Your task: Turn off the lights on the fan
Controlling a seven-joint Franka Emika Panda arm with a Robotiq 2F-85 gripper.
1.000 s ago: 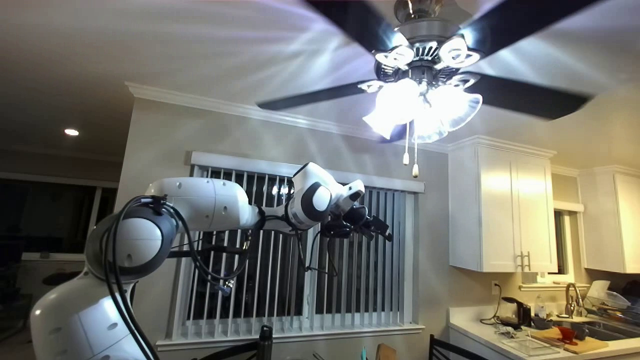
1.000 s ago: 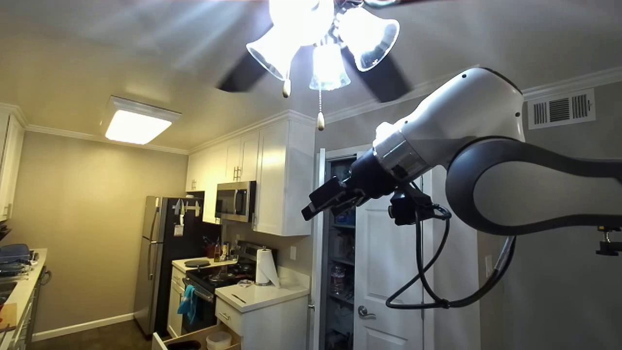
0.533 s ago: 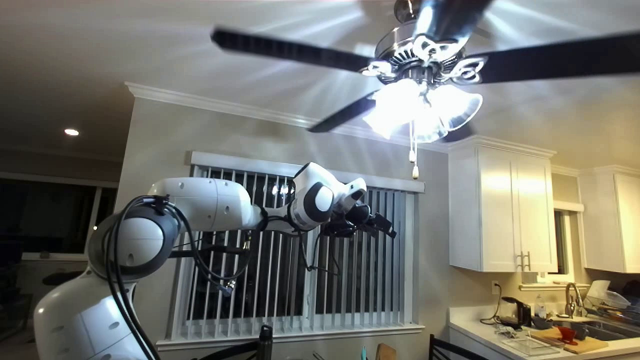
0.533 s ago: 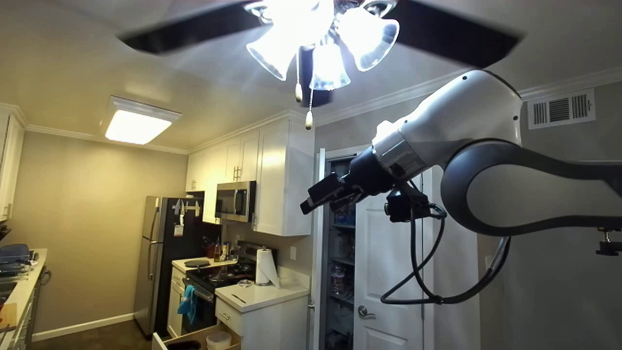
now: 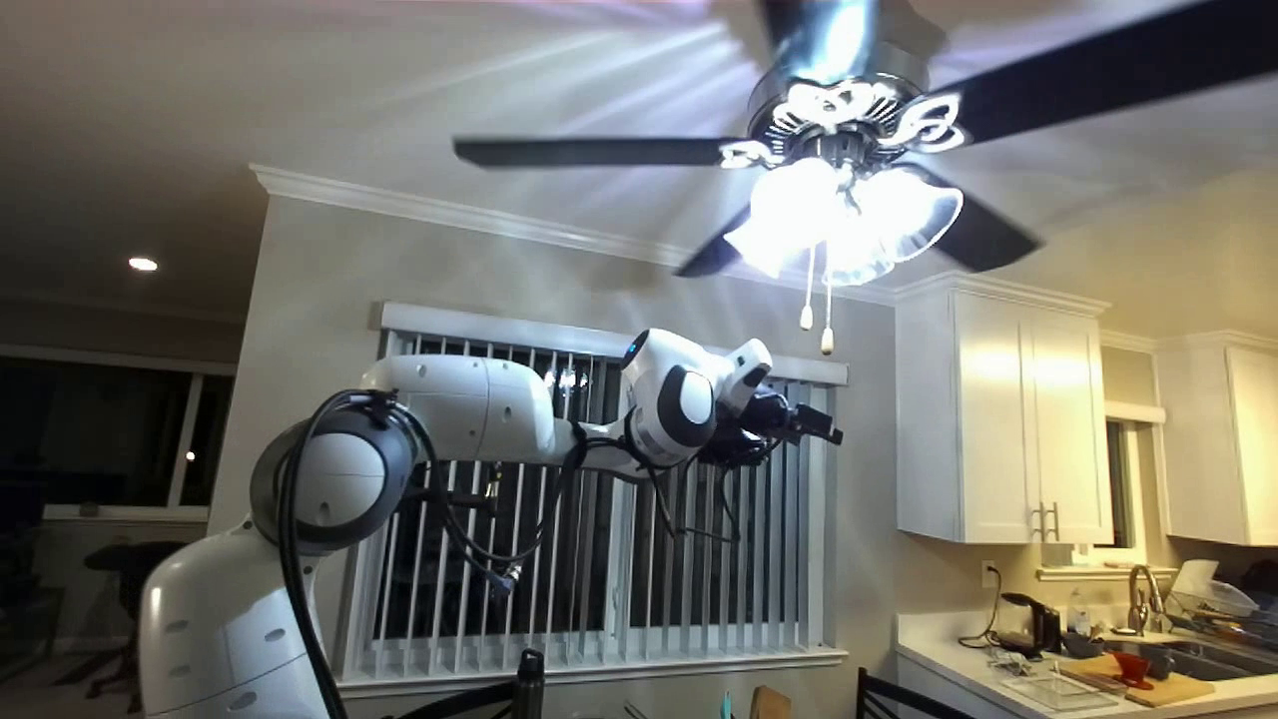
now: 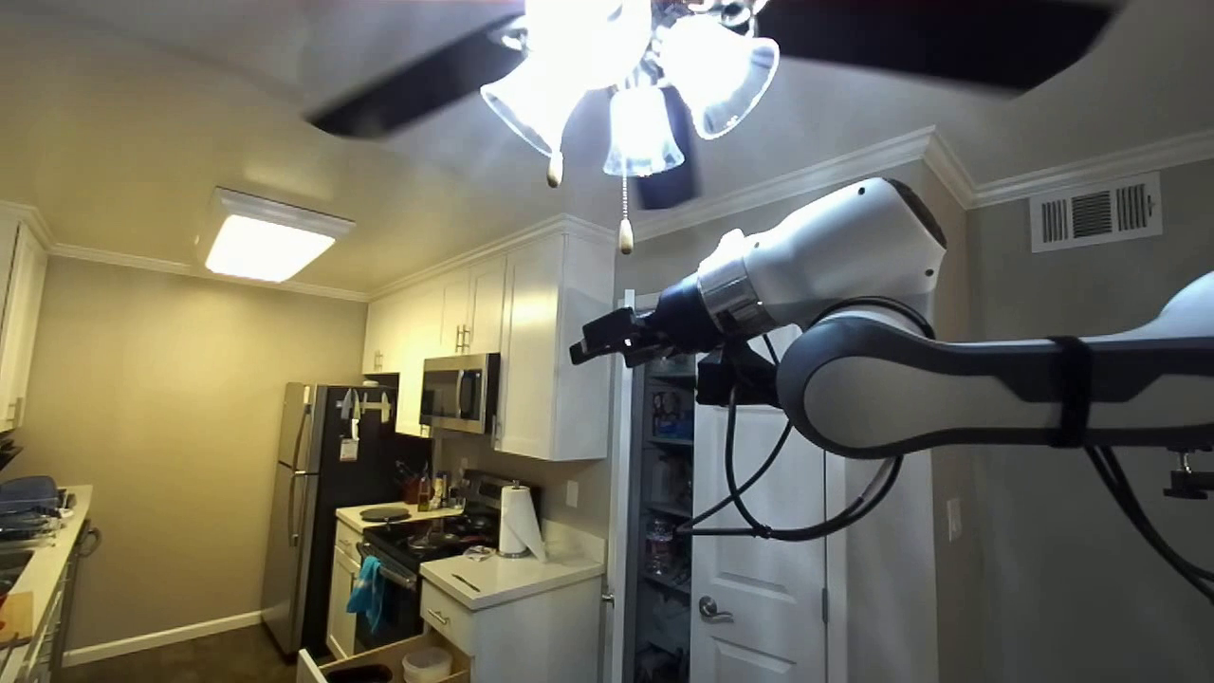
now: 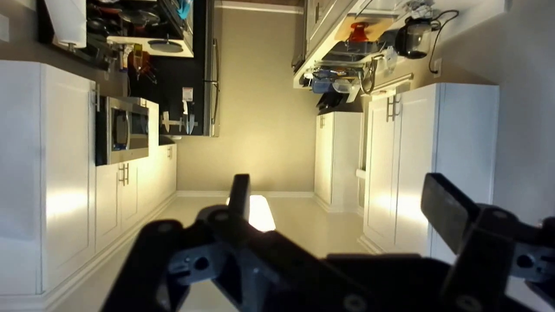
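Observation:
The fan (image 5: pixel 599 152) hangs from the ceiling in both exterior views, its dark blades slightly blurred; a blade also shows in an exterior view (image 6: pixel 427 83). Its lights (image 5: pixel 904 215) are lit brightly around the hub, and they also glow in an exterior view (image 6: pixel 645 133). Two pull chains with small knobs hang below, a lower one (image 5: pixel 827 341) and a higher one (image 5: pixel 807 318). My gripper (image 5: pixel 821 423) is below the knobs and apart from them in both exterior views (image 6: pixel 603 349). In the wrist view, its fingers (image 7: pixel 336 182) are wide apart with nothing between. Fan and chains are out of the wrist view.
A window with vertical blinds (image 5: pixel 499 559) appears behind the arm. White cabinets (image 5: pixel 1008 419) stand on the kitchen side. A flat kitchen ceiling light (image 6: pixel 270 249) is lit and also shows upside down in the wrist view (image 7: pixel 260 212). A white door (image 6: pixel 759 550) appears behind the arm.
The arm and gripper have moved right in one exterior view, and left and up in the other, closer beneath the chains. The fan blades have changed position. The chains sway.

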